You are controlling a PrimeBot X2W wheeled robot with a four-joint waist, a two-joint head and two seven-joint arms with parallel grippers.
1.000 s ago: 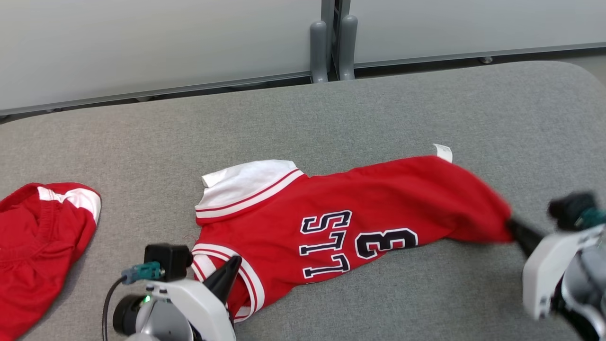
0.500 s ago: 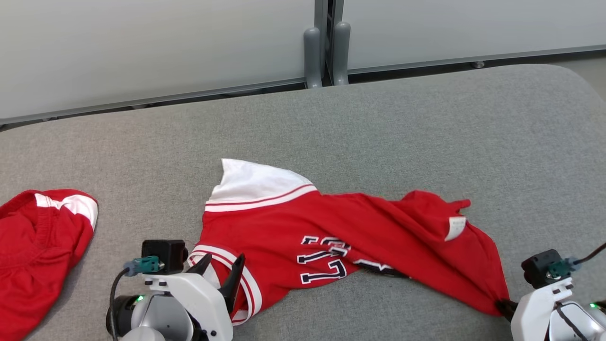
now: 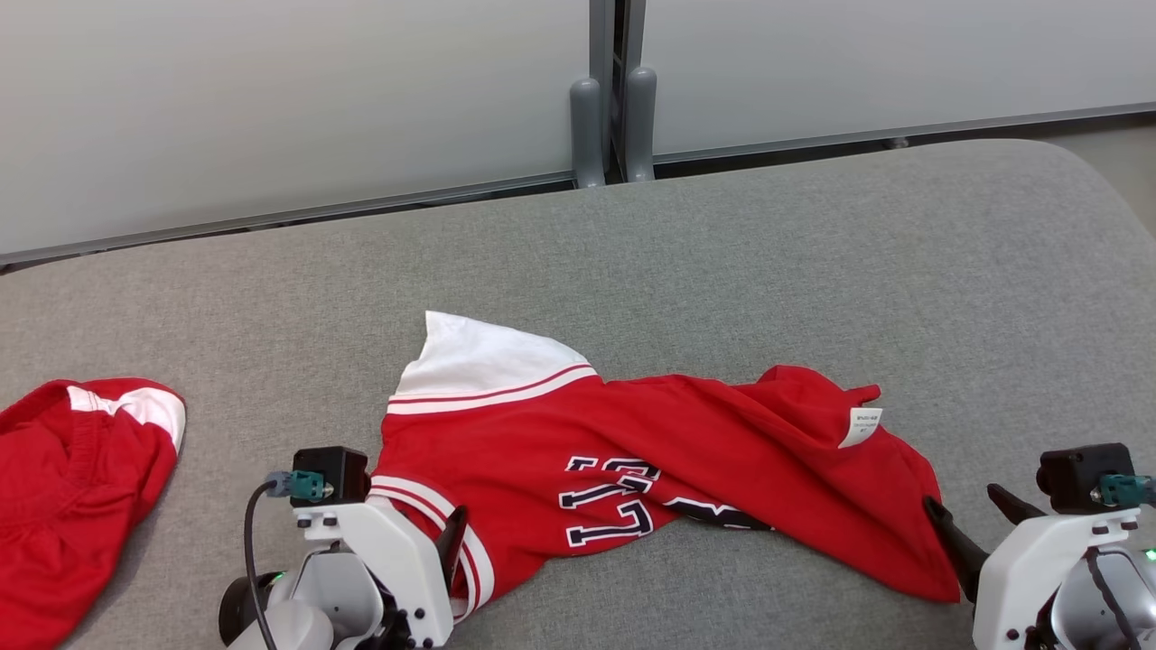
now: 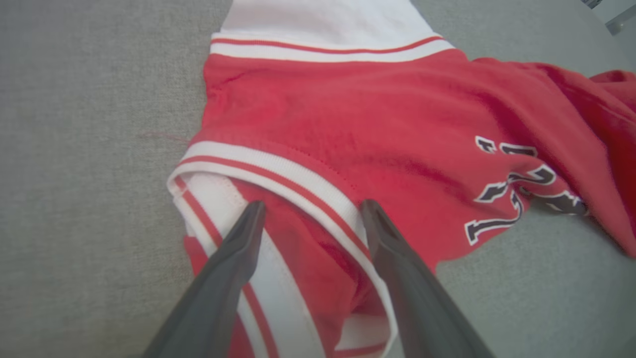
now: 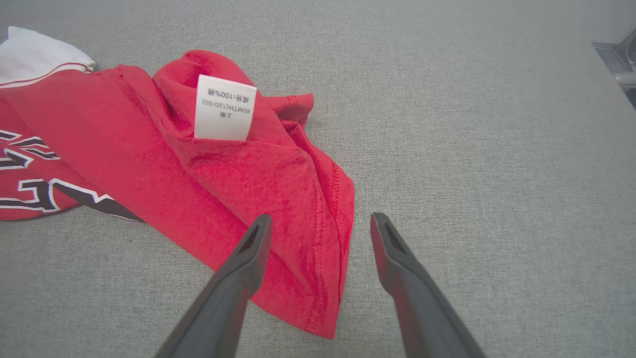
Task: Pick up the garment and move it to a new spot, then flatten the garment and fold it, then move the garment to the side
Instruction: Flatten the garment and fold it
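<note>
Lying rumpled, red jersey (image 3: 722, 442), grey padded surface (image 3: 722, 253)

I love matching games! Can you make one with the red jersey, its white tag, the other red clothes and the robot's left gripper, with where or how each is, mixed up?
Things:
1. red jersey
2. white tag
3. other red garment
4. left gripper

Places or states:
a. far left of the head view
b. open, at the striped trim
c. rumpled, in the middle of the grey surface
d. sticking out near the jersey's right end

Pairs: 1-c, 2-d, 3-a, 4-b
</note>
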